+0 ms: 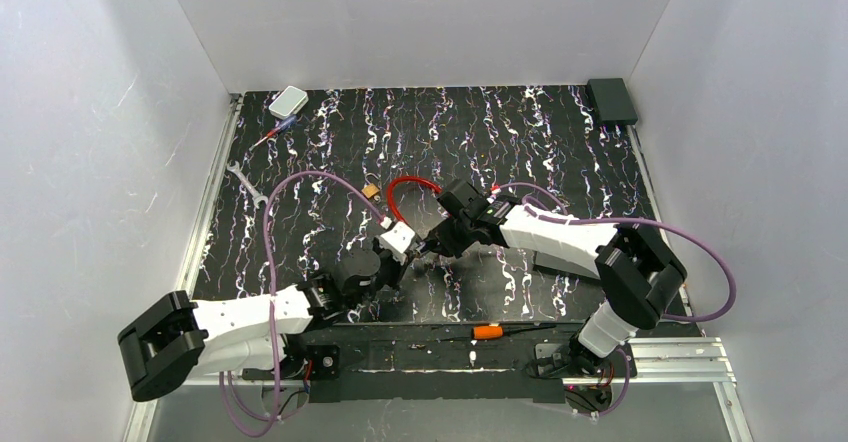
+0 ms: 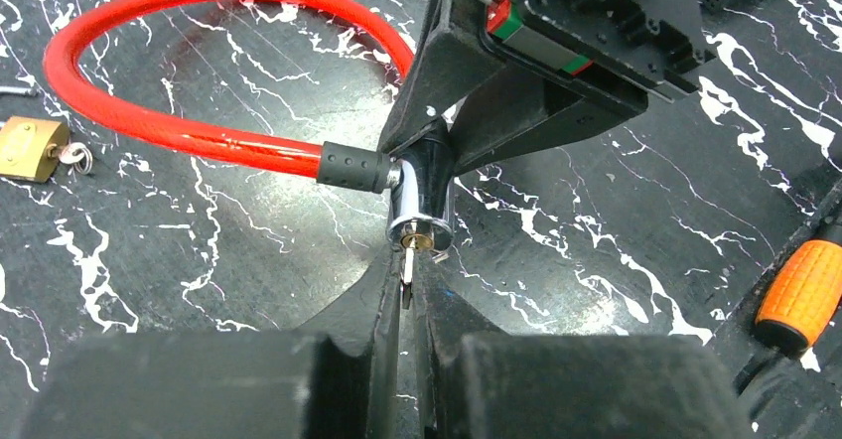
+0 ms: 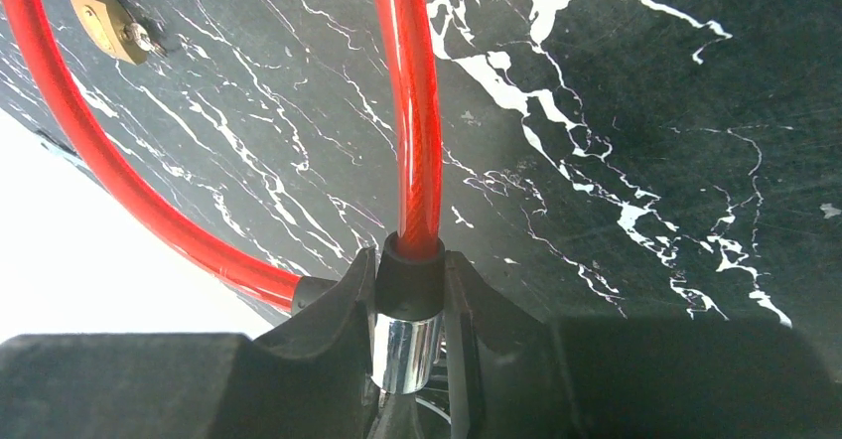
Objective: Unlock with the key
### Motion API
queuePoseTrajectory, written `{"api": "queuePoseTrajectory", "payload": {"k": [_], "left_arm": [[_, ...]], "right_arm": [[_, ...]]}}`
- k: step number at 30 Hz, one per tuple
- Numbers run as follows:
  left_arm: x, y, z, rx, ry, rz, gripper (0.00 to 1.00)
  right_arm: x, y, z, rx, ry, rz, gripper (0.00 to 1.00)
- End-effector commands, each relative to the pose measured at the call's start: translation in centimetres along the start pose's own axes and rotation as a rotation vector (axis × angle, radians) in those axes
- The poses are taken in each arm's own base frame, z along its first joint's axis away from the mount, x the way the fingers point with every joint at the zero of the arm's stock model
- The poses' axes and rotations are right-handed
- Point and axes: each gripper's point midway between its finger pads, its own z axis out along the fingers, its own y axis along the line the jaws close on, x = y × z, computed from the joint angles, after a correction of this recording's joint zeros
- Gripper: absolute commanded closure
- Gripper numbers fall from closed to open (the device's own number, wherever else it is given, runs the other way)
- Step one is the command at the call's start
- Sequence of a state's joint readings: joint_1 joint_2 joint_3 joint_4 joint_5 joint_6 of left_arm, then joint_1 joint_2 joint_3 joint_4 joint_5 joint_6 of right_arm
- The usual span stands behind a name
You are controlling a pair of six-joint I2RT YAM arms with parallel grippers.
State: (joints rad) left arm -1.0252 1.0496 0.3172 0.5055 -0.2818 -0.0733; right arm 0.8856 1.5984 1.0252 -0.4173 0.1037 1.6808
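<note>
Left hand (image 2: 405, 295) pinches the key (image 2: 407, 263), seemingly inside the chrome lock barrel (image 2: 422, 201) clamped by right hand (image 3: 409, 285).

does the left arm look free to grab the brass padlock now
Probably not: the left end effector is shut on the key seated in the chrome lock; the padlock itself lies uncovered.

The left arm (image 1: 250, 317) reaches from the near left toward the middle, forearm low. Its gripper (image 2: 405, 298) points far-right, with the fingers (image 2: 367, 335) pressed almost together on the key (image 2: 407, 263). The right arm (image 1: 560, 237) folds at its elbow on the near right and extends leftward, its gripper (image 3: 407, 335) facing the left one, fingers (image 3: 338, 310) partly apart and clamped on either side of the lock barrel (image 3: 405, 352).
</note>
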Motion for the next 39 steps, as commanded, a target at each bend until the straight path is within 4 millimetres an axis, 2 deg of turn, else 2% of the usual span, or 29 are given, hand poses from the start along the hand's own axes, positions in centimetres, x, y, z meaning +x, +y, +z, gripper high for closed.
{"api": "queuePoseTrajectory", "payload": {"k": [1, 9, 14, 31, 39], "left_arm": [[-7.0, -0.2, -0.5, 0.021, -0.209, 0.057, 1.0], [-6.3, -1.7, -0.5, 0.05, -0.215, 0.433, 1.0], [-6.5, -1.7, 0.0, 0.02, -0.212, 0.605, 1.0], [-4.6, -2.5, -0.5, 0.101, -0.219, 0.907, 1.0], [-2.7, -3.1, -0.8, 0.177, -0.184, 1.065, 1.0]], "right_arm": [[2.1, -0.1, -1.9, 0.005, 0.07, -0.054, 0.99], [2.2, 0.3, -1.8, 0.003, 0.074, -0.055, 0.99], [2.3, 0.4, -2.0, -0.001, 0.082, -0.059, 0.99], [1.9, 0.4, -2.7, -0.009, 0.072, -0.069, 0.99], [1.5, 0.1, -2.8, 0.025, 0.052, -0.102, 0.99]]}}
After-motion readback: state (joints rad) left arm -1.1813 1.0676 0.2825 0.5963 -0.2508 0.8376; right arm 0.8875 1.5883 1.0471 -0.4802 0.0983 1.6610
